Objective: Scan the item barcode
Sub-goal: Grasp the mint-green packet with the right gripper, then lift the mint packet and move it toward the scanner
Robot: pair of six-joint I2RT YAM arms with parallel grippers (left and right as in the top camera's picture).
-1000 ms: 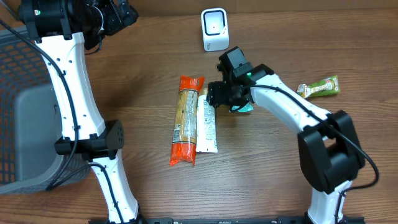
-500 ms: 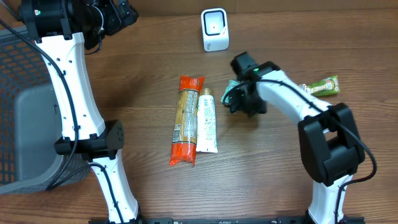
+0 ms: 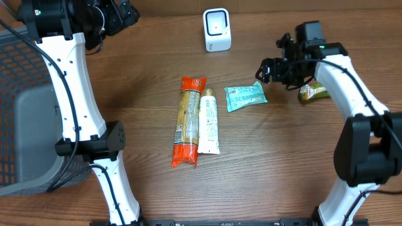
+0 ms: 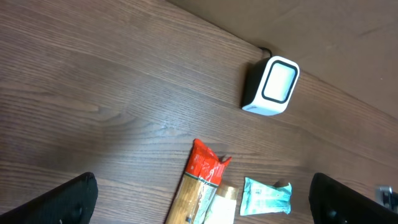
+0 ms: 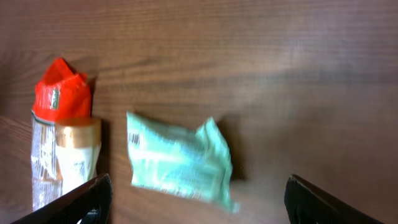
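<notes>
Teal packet is laid flat mid-bench, long axis roughly along the far edge, barcode face-up. Right gripper, spread wide and empty, is held just beside it on the right-edge side, the nearer arm. Left gripper, also spread empty, is kept at the far-left corner. Scanner is set at the far edge. Basket at the left edge: grey contents, not identifiable.

Bare table lies open on the near right, and a strip of wood runs between the scanner at the far edge and the items in the middle. There the red bag and white tube lie touching, the teal packet just right of them. The right gripper hangs beside the green bar; the left arm and basket wall off the left
</notes>
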